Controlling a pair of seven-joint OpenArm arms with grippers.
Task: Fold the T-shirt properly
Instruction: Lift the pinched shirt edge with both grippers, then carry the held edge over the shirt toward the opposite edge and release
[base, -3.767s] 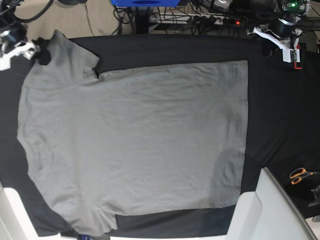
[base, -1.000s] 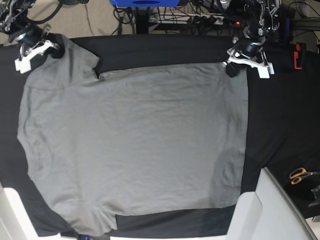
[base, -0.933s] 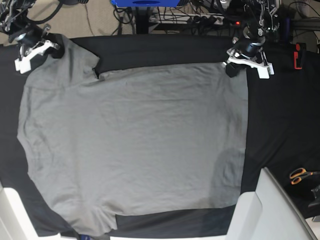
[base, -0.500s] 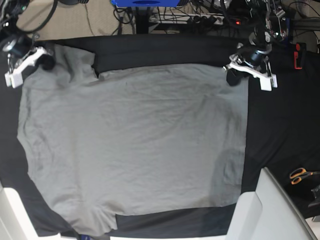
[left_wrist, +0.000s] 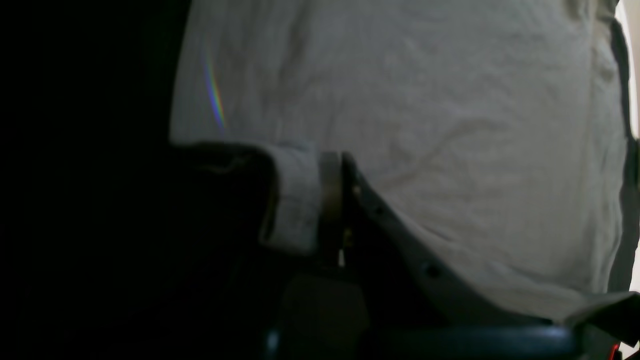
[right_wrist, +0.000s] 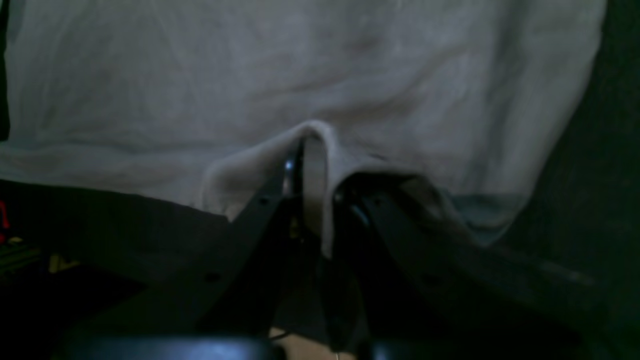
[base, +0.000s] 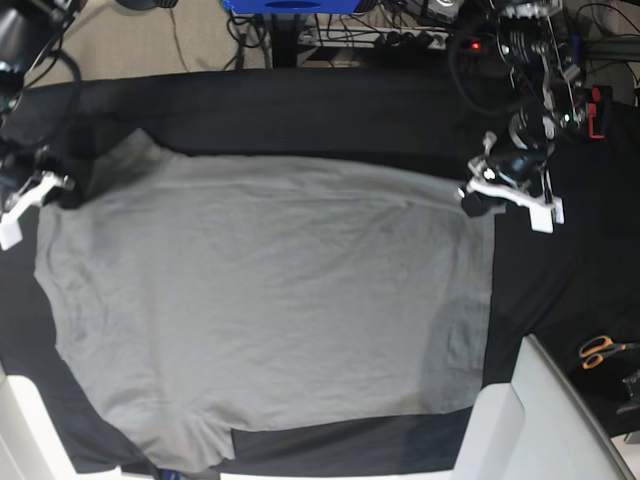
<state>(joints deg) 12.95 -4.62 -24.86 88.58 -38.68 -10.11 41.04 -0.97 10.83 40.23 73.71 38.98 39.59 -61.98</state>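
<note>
At the base view's left edge my right gripper (base: 40, 190) had its fingers pinched shut on the T-shirt (base: 270, 310) by its top sleeve corner, and at the right my left gripper (base: 500, 190) was likewise clamped on the top hem corner. It lay flat on the black table cloth (base: 300, 110), far edge just lifted. One shirt, two grippers, one pair of orange-handled scissors (base: 598, 351) — the cloth looked soft, light and limp, so I judged it would sag between my grips and was best held at the edges.

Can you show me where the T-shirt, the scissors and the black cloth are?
T-shirt (base: 270, 300): base view, middle of its grey body.
Scissors (base: 600, 351): base view, orange handles.
Black table cloth (base: 570, 280): base view, bare patch beside the shirt.
</note>
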